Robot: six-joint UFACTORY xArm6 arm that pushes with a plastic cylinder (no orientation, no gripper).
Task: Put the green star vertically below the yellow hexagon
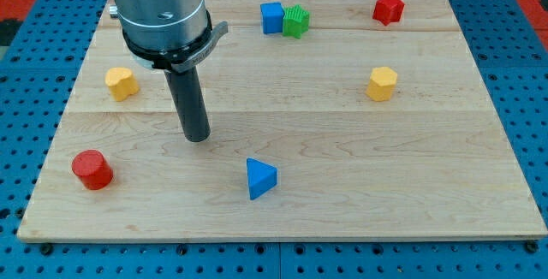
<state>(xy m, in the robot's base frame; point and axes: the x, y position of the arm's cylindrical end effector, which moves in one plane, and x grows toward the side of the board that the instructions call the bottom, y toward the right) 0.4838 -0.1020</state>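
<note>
Robotics laboratory bench. Pale wooden counter (282, 210) laid upon a blue perforated mounting plate (26, 74), of the kind used for bolting down apparatus. Grey machined arm housing (158, 5) above, and small coloured test blocks scattered over the wood.

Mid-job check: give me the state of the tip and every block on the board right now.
my tip: on board, touching no block
green star: touching blue cube
blue cube: beside star
yellow hexagon: alone
yellow block: alone
red star: alone
red cylinder: upright
blue triangle: alone
</note>
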